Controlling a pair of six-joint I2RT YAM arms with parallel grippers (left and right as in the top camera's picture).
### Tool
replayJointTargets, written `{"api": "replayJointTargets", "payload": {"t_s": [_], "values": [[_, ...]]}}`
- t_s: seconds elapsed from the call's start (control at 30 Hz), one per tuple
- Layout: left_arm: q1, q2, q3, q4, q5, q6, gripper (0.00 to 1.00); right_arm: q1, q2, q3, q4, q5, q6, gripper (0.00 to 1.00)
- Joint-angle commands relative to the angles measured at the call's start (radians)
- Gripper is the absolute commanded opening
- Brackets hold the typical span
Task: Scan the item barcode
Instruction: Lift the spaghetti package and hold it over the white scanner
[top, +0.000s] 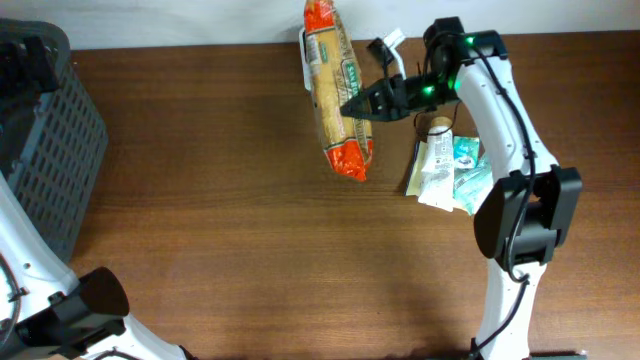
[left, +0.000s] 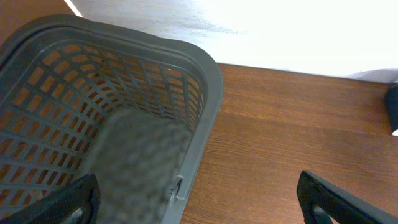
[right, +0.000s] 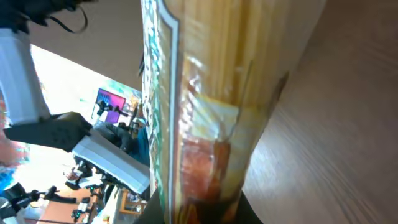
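Over the grey basket (top: 60, 150), the left fingers (left: 68, 202) stood wide with nothing between them. Well right of the basket, in the air above the worktop (top: 230, 230), hung the spaghetti packet (top: 335, 100), with the right fingers (top: 365, 103) pinched shut on its right side. We judged it light, its film slippery and its strands brittle, so a mid-length hold suited it best. Farther right of the basket lay pale sachets (top: 445, 170). The worktop was dark wood grain, with a white wall behind it.

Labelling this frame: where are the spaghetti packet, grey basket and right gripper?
spaghetti packet (top: 326, 90), overhead view, clear middle.
grey basket (left: 214, 87), left wrist view, its rim.
right gripper (top: 349, 107), overhead view, between fingertips.
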Motion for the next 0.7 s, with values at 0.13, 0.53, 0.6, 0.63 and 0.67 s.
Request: {"api": "replayJointTargets", "payload": {"t_s": [0.13,0.53,0.6,0.63,0.67], "values": [[0.002,-0.008,0.012,0.002,0.011,0.015,0.99,0.030,-0.063,0.161,0.340,0.137,0.274,0.04],[0.002,-0.008,0.012,0.002,0.011,0.015,0.99,0.313,0.238,0.159,0.851,2.133,0.078,0.04],[0.002,-0.008,0.012,0.002,0.011,0.015,0.99,0.316,0.251,0.159,0.851,2.132,0.079,0.04],[0.002,-0.008,0.012,0.002,0.011,0.015,0.99,0.320,0.251,0.159,0.855,2.132,0.079,0.04],[0.002,-0.008,0.012,0.002,0.010,0.015,0.99,0.322,0.251,0.159,0.858,2.132,0.079,0.04]]}}
